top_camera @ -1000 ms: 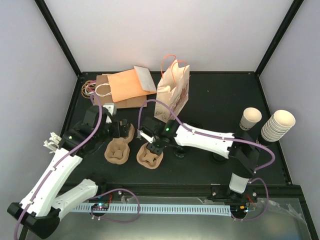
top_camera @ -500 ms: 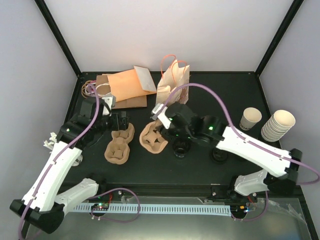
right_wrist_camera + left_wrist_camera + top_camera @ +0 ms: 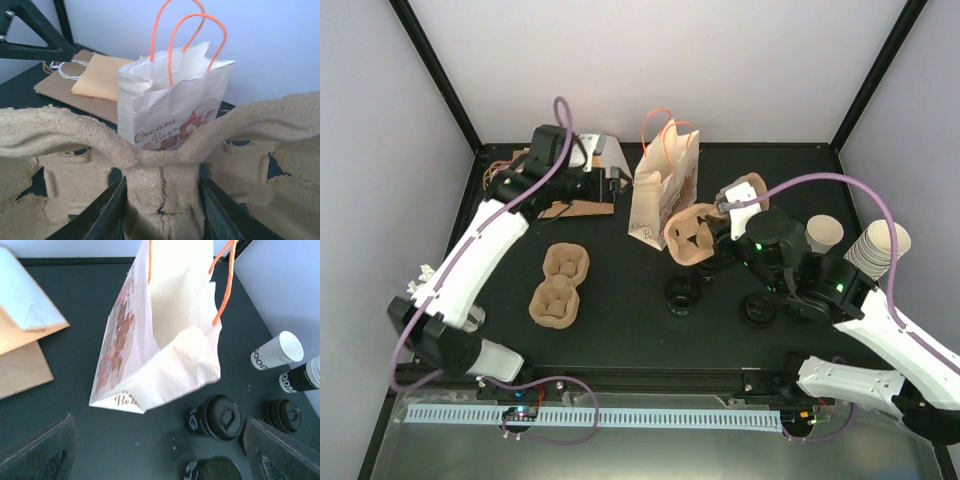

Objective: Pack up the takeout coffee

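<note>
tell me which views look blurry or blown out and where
Left wrist: the left pincer's fingers are dark blurs in the bottom corners; the paper bag is sharp, its inside washed out. Right wrist: the pulp carrier fills the lower half, slightly soft up close. Top external: evenly lit, sharp, no glare.

Left tool [image 3: 613, 181] extended far – fingers spread, right tool [image 3: 162, 207] clamping carrier [image 3: 691, 232]

The left arm [image 3: 470, 262] and the right arm [image 3: 895, 335] both wear smooth white shells between rounded black joint housings. A thin purple cable [image 3: 560, 108] loops loosely along each. Small green lights [image 3: 757, 243] glow on the right arm's black joints. The left gripper [image 3: 160, 445] has matte charcoal fingers [image 3: 42, 450]; the right gripper [image 3: 162, 210] has matte charcoal ones too.
</note>
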`<state>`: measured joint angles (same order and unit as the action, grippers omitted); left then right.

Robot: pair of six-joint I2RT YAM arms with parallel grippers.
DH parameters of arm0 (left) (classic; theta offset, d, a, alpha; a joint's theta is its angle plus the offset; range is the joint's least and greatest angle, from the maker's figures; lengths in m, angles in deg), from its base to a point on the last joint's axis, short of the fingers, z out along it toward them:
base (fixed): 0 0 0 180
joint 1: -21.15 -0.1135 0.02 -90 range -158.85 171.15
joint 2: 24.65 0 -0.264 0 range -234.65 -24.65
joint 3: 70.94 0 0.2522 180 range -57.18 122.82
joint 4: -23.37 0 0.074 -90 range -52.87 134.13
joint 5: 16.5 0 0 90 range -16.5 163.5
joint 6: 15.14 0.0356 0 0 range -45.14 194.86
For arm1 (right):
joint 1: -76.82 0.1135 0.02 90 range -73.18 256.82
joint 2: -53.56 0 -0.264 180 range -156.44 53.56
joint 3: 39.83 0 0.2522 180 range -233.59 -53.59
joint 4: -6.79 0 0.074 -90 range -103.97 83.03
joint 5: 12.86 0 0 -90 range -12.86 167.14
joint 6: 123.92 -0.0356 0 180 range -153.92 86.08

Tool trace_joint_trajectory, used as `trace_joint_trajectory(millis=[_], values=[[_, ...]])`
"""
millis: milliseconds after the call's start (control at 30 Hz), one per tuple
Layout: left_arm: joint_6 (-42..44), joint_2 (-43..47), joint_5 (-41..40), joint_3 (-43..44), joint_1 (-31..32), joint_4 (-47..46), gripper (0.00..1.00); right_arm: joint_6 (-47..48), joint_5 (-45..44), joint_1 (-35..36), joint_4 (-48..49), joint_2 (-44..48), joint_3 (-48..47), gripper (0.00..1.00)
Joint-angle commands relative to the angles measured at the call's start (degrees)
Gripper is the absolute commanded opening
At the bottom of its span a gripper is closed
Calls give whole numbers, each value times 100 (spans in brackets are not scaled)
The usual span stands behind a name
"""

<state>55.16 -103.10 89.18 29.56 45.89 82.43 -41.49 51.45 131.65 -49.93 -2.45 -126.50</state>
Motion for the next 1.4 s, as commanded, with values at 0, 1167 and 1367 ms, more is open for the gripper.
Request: trace_joint_trajectory(millis=[0, 1167, 1367], values=[[476, -824, -299, 850, 132, -69, 90, -231, -725, -31, 320, 337, 241, 40], [1691, -3959, -515, 5035, 14, 2113, 55, -211, -713, -34, 340, 758, 484, 40], [1541, -3570, -481, 4978, 15, 1786, 57, -227, -709, -38, 324, 755, 505, 40]])
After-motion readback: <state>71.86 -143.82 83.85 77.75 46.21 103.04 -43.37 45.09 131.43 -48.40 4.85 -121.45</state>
